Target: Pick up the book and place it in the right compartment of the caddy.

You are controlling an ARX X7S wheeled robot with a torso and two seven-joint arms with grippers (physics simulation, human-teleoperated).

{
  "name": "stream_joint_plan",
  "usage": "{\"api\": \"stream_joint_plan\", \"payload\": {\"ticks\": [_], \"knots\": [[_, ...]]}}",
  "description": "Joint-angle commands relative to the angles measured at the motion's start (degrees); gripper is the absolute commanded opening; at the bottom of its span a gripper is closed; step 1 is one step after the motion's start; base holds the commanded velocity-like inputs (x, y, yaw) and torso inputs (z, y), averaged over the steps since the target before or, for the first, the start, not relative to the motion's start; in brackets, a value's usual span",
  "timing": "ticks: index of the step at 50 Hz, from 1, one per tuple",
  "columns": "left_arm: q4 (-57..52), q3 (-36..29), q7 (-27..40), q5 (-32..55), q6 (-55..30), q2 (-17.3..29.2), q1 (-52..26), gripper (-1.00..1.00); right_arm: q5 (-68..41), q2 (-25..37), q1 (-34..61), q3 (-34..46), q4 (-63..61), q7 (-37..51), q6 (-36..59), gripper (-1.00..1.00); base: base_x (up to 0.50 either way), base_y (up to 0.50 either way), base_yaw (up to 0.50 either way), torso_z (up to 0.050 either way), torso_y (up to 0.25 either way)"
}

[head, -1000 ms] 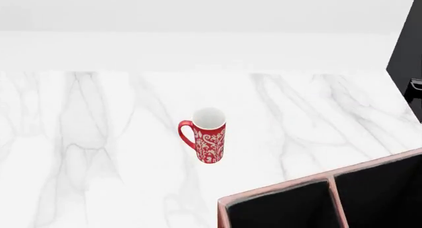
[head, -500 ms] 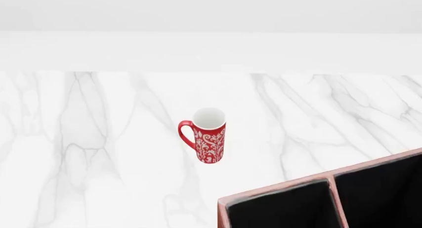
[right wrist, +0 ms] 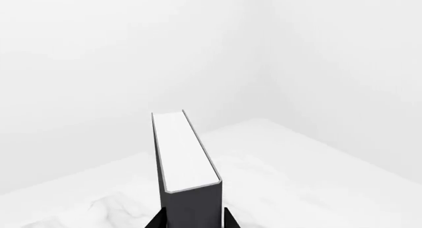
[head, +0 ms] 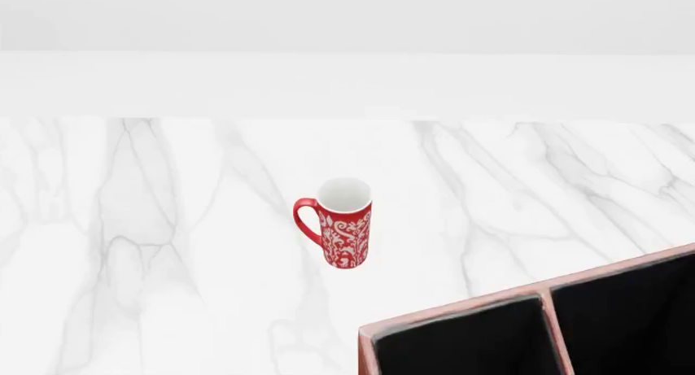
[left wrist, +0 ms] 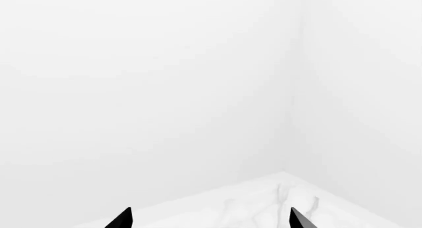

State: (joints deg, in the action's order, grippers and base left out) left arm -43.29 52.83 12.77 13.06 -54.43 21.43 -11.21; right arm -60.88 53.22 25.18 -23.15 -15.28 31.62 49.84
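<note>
Book clamped in right gripper; caddy compartments show only black interior.

Head view: caddy (head: 456, 316) at the marble table's (head: 163, 253) near edge, its two visible compartments dark, nothing seen inside; patterned mug (head: 343, 222) upright, apart from it. Only the right wrist view shows the book (right wrist: 188, 168): matte black cover, white page block, held between the right gripper's (right wrist: 191, 219) closed fingers. Left gripper (left wrist: 209, 219) spread apart, holding nothing.
</note>
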Motion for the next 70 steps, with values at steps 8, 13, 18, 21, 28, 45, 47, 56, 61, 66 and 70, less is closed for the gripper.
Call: {"api": "stream_joint_plan", "payload": {"ticks": [8, 13, 18, 21, 28, 45, 47, 56, 61, 66, 70], "knots": [[0.0, -0.3, 0.1, 0.2, 0.1, 0.1, -0.1, 1.00, 3.3, -0.6, -0.8, -1.7, 0.5, -0.5, -1.2, -1.00, 0.00, 0.00, 0.00, 0.001, 0.001], [0.0, -0.4, 0.2, 0.2, 0.1, 0.0, 0.0, 1.00, 4.0, -0.8, -1.5, -1.7, 0.8, -0.7, -1.6, -1.00, 0.00, 0.00, 0.00, 0.000, 0.000], [-0.1, -0.3, 0.2, 0.3, 0.1, 0.0, 0.0, 1.00, 4.5, -1.2, -2.5, -2.5, 1.4, -0.9, -2.3, -1.00, 0.00, 0.00, 0.00, 0.000, 0.002], [-0.3, -0.4, 0.3, 0.3, -0.2, 0.2, -0.1, 1.00, 4.9, -1.3, -3.0, -2.6, 1.5, -1.0, -2.6, -1.00, 0.00, 0.00, 0.00, 0.000, 0.003], [-0.2, -0.7, 0.4, 0.3, -0.2, 0.2, -0.1, 1.00, 5.2, -1.6, -3.8, -3.3, 2.0, -1.0, -2.9, -1.00, 0.00, 0.00, 0.00, 0.000, 0.000], [-0.1, -0.8, 0.5, 0.4, 0.2, 0.0, 0.1, 1.00, 5.7, -2.5, -5.0, -3.4, 2.7, -1.5, -3.6, -1.00, 0.00, 0.00, 0.00, 0.001, 0.002], [-0.1, -0.8, 0.6, 0.4, 0.2, 0.1, 0.1, 1.00, 5.8, -2.5, -5.0, -3.3, 2.8, -1.6, -3.7, -1.00, 0.00, 0.00, 0.00, 0.000, 0.000], [-0.2, -1.0, 0.6, 0.5, 0.2, 0.0, 0.2, 1.00, 6.7, -3.4, -5.6, -2.8, 3.8, -2.3, -4.9, -1.00, 0.00, 0.00, 0.00, 0.000, 0.001], [-0.1, -1.1, 0.7, 0.5, 0.3, 0.0, 0.2, 1.00, 7.2, -3.9, -5.8, -2.4, 4.4, -2.8, -5.4, -1.00, 0.00, 0.00, 0.00, 0.000, 0.002], [0.0, -1.1, 0.7, 0.6, 0.3, 0.1, 0.1, 1.00, 7.7, -4.3, -6.3, -2.3, 4.9, -3.1, -6.0, -1.00, 0.00, 0.00, 0.00, 0.000, 0.000], [0.0, -1.2, 0.7, 0.6, 0.3, 0.1, 0.2, 1.00, 8.0, -4.4, -6.8, -2.5, 5.1, -3.2, -6.3, -1.00, 0.00, 0.00, 0.00, 0.000, 0.003]]}}
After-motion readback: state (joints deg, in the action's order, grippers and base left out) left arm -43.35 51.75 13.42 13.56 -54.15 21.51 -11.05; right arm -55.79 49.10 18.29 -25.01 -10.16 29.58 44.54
